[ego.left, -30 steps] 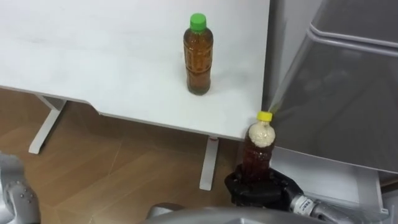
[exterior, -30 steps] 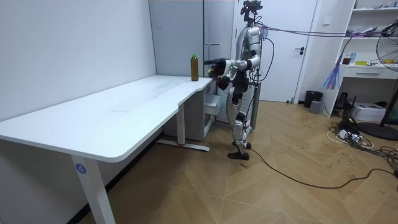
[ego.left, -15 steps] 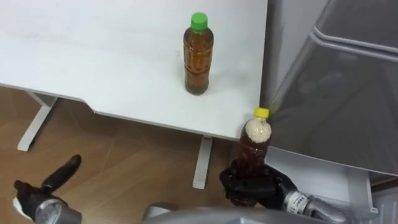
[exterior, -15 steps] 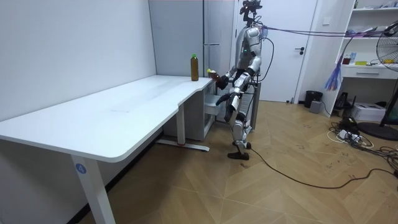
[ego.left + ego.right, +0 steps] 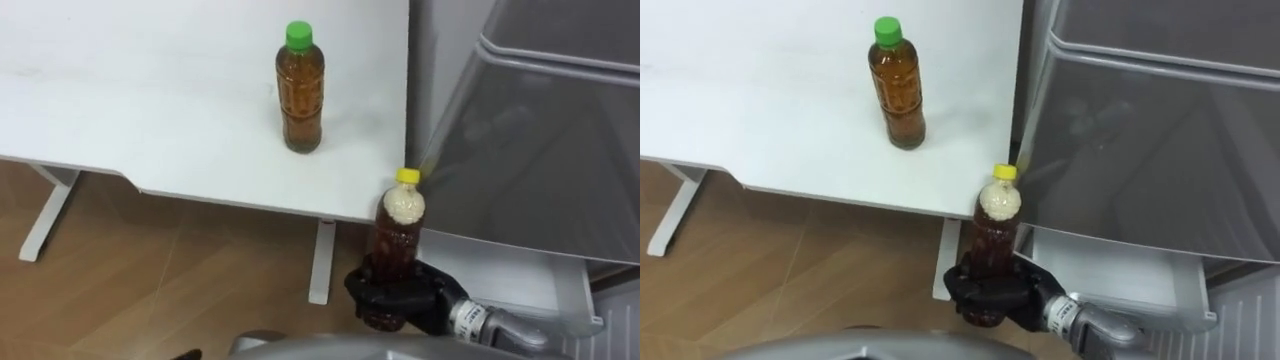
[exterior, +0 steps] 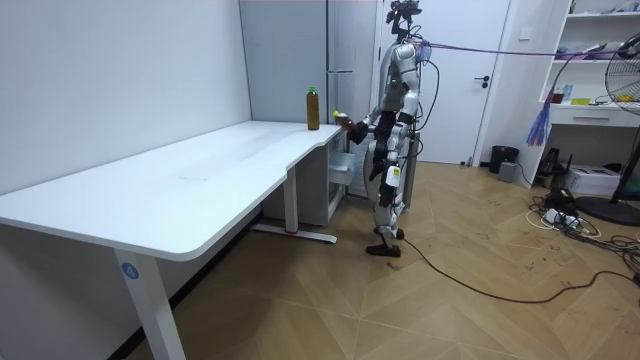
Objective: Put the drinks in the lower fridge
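Table (image 5: 150,120) at left is holding the green-capped bottle (image 5: 300,95) while we're gripping the yellow-capped bottle (image 5: 398,230) upright off its near-right corner, right hand (image 5: 395,300) curled round it; next we're probably swinging right into the open lower drawer (image 5: 510,280).

The robot is seen standing upright on the wood floor (image 6: 450,300) at the far end of the long white table (image 6: 200,170), just beside the grey fridge (image 6: 350,45). A yellow-capped bottle (image 6: 342,119) is held out in its right hand (image 6: 352,125) near the table's far corner, where a green-capped bottle (image 6: 313,108) is stood upright (near the held one, not touching). A fan (image 6: 625,60) is set at the room view's right.
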